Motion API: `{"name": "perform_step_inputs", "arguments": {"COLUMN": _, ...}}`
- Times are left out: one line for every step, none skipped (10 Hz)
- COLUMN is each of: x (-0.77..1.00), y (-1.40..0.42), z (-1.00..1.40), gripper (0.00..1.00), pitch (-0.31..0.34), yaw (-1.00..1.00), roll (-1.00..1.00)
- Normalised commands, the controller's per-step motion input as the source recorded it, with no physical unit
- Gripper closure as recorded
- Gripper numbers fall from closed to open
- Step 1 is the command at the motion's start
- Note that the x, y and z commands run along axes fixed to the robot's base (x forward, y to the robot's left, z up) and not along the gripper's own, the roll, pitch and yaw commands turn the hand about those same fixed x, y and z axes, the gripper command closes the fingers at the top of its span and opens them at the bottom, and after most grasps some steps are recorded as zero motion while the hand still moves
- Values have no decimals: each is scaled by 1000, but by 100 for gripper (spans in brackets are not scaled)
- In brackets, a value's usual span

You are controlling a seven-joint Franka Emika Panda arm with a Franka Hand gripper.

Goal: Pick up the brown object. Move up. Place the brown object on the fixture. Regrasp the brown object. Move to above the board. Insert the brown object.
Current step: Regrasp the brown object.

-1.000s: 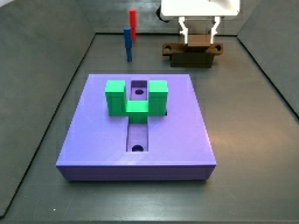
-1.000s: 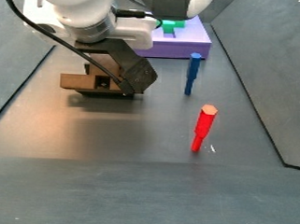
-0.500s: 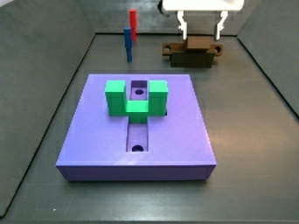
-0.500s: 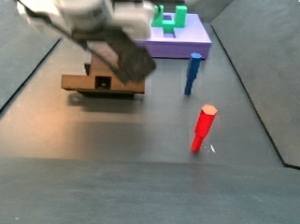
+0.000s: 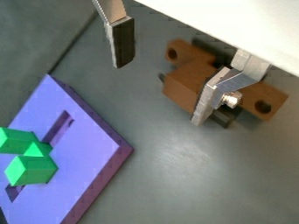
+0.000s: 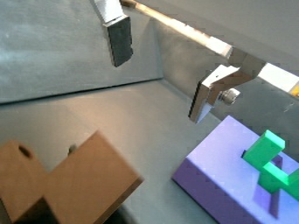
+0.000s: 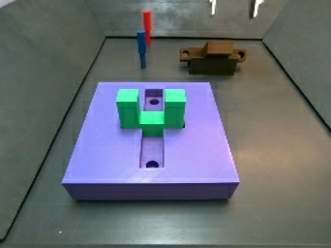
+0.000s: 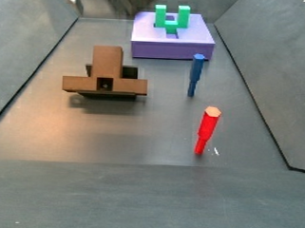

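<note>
The gripper (image 5: 167, 74) hangs high above the floor with its two silver fingers spread wide apart and nothing between the dark pads; in a side view only the fingertips of the gripper (image 7: 234, 8) poke in at the 12 o'clock edge, directly above the fixture. The brown object (image 7: 211, 50) rests on the fixture (image 7: 214, 66), near the back wall at about 1 o'clock from the board (image 7: 153, 145). In a side view the brown object (image 8: 106, 61) lies across the top of the fixture (image 8: 105, 86), one end reaching out behind it toward 12 o'clock. In a wrist view the brown object (image 5: 187, 83) shows a round hole near its end and sits partly behind one finger (image 5: 216, 94). The board carries a green U-shaped block (image 7: 151, 108) straddling its central groove, which has holes along it. A blue peg (image 8: 195, 75) and a red peg (image 8: 208, 131) stand upright on the floor, at roughly 9 and 10 o'clock from the fixture.
</note>
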Motion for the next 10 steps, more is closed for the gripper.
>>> {"name": "perform_step_inputs", "arguments": {"x": 97, "y": -374, "z": 311, "gripper": 0, "pitch": 574, "yaw": -17, "roll": 1000}}
{"name": "perform_step_inputs", "arguments": {"x": 120, "y": -323, "z": 114, "gripper": 0, "pitch": 537, "yaw": -20, "roll": 1000}}
{"name": "perform_step_inputs", "arguments": {"x": 20, "y": -240, "z": 86, "gripper": 0, "pitch": 483, "yaw": -137, "roll": 1000}}
{"name": "perform_step_inputs", "arguments": {"x": 0, "y": -157, "z": 26, "gripper": 0, "pitch": 503, "yaw": -237, "roll": 1000}}
{"name": "perform_step_inputs", "arguments": {"x": 0, "y": -29, "z": 0, "gripper": 0, "pitch": 520, "yaw": -271, "roll": 1000}}
{"name": "perform_step_inputs", "arguments": {"x": 37, "y": 0, "z": -97, "gripper": 0, "pitch": 360, "yaw": -320, "roll": 911}}
{"name": "perform_step_inputs", "arguments": {"x": 146, "y": 200, "z": -389, "gripper": 0, "pitch": 43, "yaw": -374, "roll": 877}}
{"name": "perform_step_inputs", "arguments": {"x": 34, "y": 377, "z": -389, "gripper": 0, "pitch": -91, "yaw": -366, "roll": 657}}
{"name": "perform_step_inputs", "arguments": {"x": 0, "y": 477, "z": -371, "gripper": 0, "pitch": -209, "yaw": -357, "roll": 529}}
{"name": "perform_step_inputs", "arguments": {"x": 0, "y": 563, "z": -331, "gripper": 0, "pitch": -286, "yaw": -329, "roll": 431}}
